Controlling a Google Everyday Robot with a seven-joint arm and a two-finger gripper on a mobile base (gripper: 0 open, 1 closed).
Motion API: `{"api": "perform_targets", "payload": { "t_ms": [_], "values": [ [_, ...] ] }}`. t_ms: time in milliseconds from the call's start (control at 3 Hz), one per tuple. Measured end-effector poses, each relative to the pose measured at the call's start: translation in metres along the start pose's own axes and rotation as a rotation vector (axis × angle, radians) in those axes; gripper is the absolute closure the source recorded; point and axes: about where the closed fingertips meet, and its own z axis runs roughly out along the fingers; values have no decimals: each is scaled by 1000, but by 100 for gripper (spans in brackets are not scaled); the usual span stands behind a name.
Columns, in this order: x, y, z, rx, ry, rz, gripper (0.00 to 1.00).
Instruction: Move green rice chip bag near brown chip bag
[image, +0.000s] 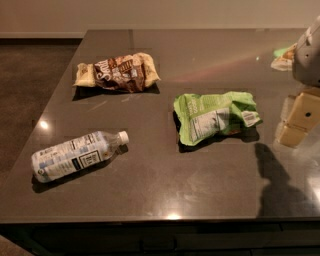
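Observation:
The green rice chip bag (216, 117) lies crumpled on the dark table (165, 175), right of centre, with its white label panel facing up. The brown chip bag (118, 73) lies at the back left, well apart from the green bag. My gripper (298, 120) hangs at the right edge of the view, just right of the green bag and a little above the table. It holds nothing that I can see. Its shadow falls on the table in front of it.
A clear plastic water bottle (75, 156) lies on its side at the front left. A green and pale packet (284, 57) sits at the far right back. The table's front edge runs along the bottom, with floor to the left.

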Motion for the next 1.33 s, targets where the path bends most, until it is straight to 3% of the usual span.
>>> {"api": "perform_targets", "payload": {
  "t_ms": [667,1333],
  "values": [
    [-4,-10,12,-15,-13,6,0],
    [-16,-40,64,-35,-17,7,0]
  ]
}}
